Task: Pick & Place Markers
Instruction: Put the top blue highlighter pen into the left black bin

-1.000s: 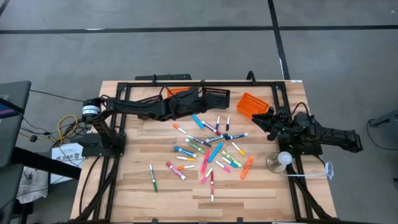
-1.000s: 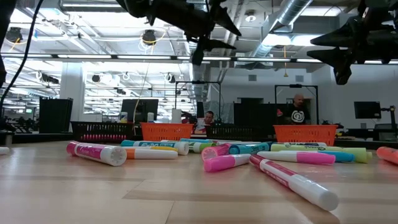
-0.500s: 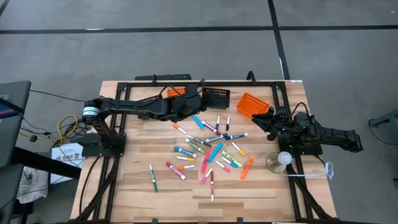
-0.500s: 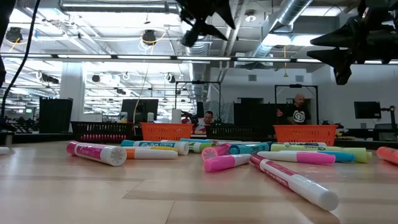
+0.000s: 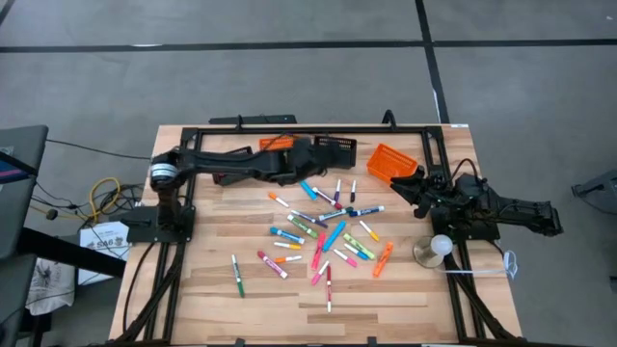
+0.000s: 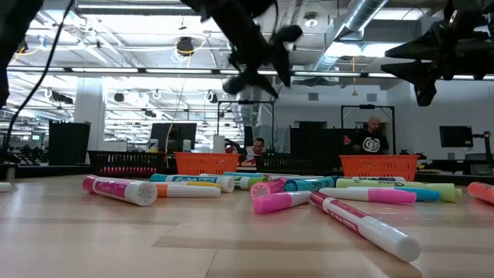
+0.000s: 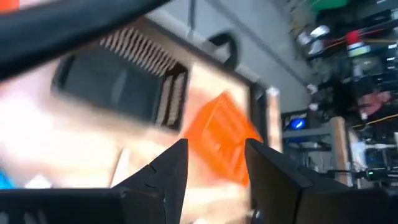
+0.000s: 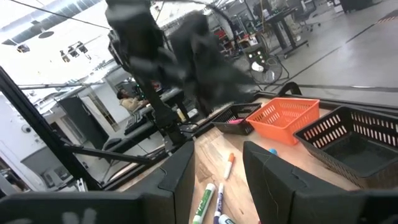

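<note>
Several markers (image 5: pixel 328 226) with white or coloured barrels lie loose on the wooden table's middle, and they also show flat in the low view (image 6: pixel 340 208). My left gripper (image 5: pixel 310 162) hangs above the table's far part, just beyond the markers and beside a black basket (image 5: pixel 335 149). It is open, with nothing between its fingers (image 7: pixel 214 165). My right gripper (image 5: pixel 410 185) waits by the right edge, open and with nothing in it (image 8: pixel 217 177).
An orange basket (image 5: pixel 390 162) stands at the far right, next to the black one. Another orange basket (image 5: pixel 275 143) shows behind my left arm. A black frame (image 5: pixel 289 125) runs along the far and side edges. A white lamp head (image 5: pixel 439 247) sits by the right rail.
My left arm has shifted, and its gripper rose briefly, then sank and tipped nose-down over the far part of the table. Its fingers kept the same gap. The markers have not moved.
</note>
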### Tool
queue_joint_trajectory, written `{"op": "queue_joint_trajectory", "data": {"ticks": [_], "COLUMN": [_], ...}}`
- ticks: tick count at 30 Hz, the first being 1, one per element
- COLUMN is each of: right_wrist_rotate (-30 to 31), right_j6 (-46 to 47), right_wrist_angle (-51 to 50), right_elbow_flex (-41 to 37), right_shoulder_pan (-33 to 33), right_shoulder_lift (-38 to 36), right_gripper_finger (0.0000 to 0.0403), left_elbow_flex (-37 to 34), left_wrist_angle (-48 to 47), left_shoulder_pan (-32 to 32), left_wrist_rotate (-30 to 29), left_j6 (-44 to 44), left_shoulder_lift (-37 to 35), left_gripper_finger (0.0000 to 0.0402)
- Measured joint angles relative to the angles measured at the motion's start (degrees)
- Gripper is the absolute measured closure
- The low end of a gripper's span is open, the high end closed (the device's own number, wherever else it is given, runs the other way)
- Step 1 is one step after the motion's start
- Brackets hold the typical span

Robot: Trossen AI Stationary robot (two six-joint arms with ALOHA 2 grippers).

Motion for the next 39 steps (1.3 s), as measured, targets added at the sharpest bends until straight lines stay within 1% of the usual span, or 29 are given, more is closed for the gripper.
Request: {"op": "queue_joint_trajectory", "data": {"ticks": [4, 10, 13, 20, 28, 39], "right_wrist_rotate": [0.0, 0.1, 0.3, 0.3, 0.1, 0.0], "right_j6": [0.0, 0.0, -0.1, -0.1, 0.0, 0.0], "right_wrist_angle": [0.0, -0.9, -1.3, -1.2, -1.2, -1.2], "right_elbow_flex": [0.0, 0.0, 0.0, 0.0, 0.0, 0.0], "right_shoulder_pan": [0.0, 0.0, 0.0, 0.0, 0.0, 0.0], "right_shoulder_lift": [0.0, 0.0, 0.0, 0.0, 0.0, 0.0], "right_gripper_finger": [0.0278, 0.0278, 0.0278, 0.0278, 0.0278, 0.0278], "left_elbow_flex": [-0.1, -0.1, 0.0, -0.1, -0.1, -0.1], "left_wrist_angle": [-3.6, -18.2, -18.0, -22.7, -23.0, -23.7], "left_shoulder_pan": [-0.2, -0.6, -0.4, 0.6, 2.5, 3.9], "left_wrist_rotate": [3.9, 5.4, 7.7, 9.2, 13.8, 16.4], "left_j6": [-5.2, -14.8, -15.7, -18.3, -19.8, -21.2], "left_shoulder_lift": [2.7, 2.6, 2.8, 5.3, 8.2, 8.8], "left_gripper_finger": [0.0243, 0.0243, 0.0243, 0.0243, 0.0243, 0.0243]}}
